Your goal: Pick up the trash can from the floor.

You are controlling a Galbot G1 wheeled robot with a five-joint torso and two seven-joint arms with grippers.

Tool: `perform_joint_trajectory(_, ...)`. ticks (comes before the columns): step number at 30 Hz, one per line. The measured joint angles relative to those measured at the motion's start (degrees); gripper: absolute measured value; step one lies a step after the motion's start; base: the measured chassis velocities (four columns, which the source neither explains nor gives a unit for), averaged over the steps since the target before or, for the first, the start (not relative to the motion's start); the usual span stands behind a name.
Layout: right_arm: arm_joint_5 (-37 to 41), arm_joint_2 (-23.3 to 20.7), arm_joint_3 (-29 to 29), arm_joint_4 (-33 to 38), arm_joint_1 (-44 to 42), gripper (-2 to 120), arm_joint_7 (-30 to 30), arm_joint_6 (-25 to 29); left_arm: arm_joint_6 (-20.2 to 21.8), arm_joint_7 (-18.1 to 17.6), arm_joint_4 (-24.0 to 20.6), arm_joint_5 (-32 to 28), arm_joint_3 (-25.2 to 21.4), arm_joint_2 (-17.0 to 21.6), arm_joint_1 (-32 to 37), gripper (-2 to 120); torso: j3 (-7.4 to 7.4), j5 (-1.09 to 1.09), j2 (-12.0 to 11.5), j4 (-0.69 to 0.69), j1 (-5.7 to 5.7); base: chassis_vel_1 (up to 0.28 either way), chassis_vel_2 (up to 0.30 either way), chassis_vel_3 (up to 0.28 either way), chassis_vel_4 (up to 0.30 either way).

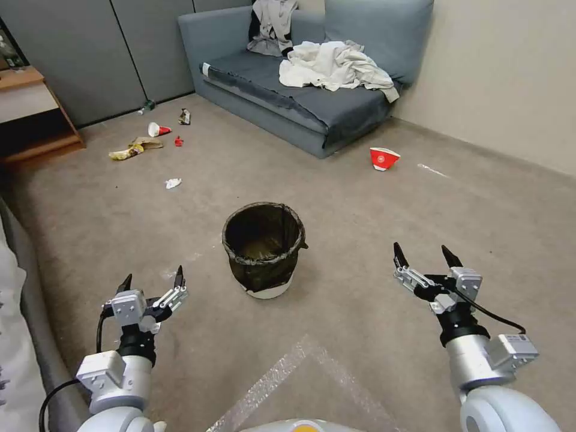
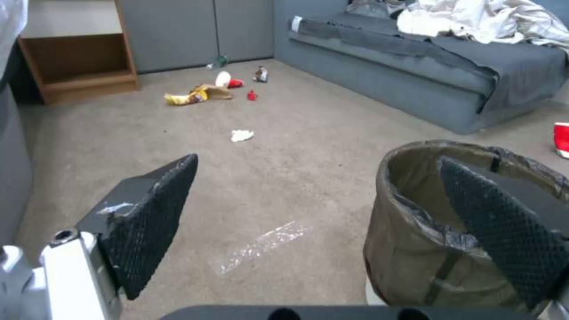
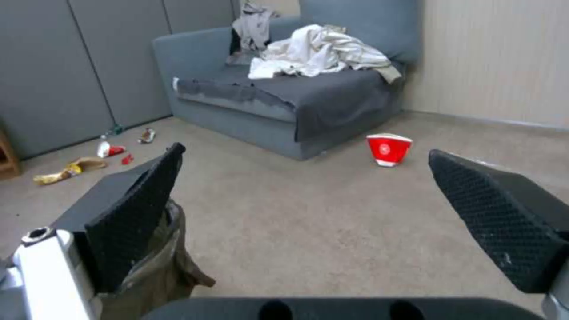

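Two spread-open hands, left hand (image 1: 152, 282) and right hand (image 1: 425, 254), flank the upright, dark-bagged white trash can (image 1: 263, 249).

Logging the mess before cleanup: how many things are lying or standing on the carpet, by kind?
Trash can: 1
Red-and-white paper bowl: 1
Tipped red-and-white cup: 1
Bottle: 1
Yellow-brown wrapper: 1
Dark crumpled wrapper: 1
Small red scrap: 1
White crumpled paper: 1
Total: 8
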Motion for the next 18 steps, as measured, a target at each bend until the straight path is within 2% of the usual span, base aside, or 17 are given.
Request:
perform_joint_trajectory(10,0.00,0.24,-0.07,-0.18,-0.02,100,-1.10,0.55,0.06,-0.02,-0.15,0.10,-0.11,-0.05,-0.14,100,0.00,0.00,0.00,0.00,0.00,0.000,0.000,0.000,0.000)
perform_joint_trajectory(18,-0.11,0.42,-0.20,-0.62,0.15,100,-1.31,0.55,0.19,-0.29,0.44,0.00,-0.21,0.01,-0.82,100,0.00,0.00,-0.01,0.00,0.00,-0.090,0.082,0.097,-0.074)
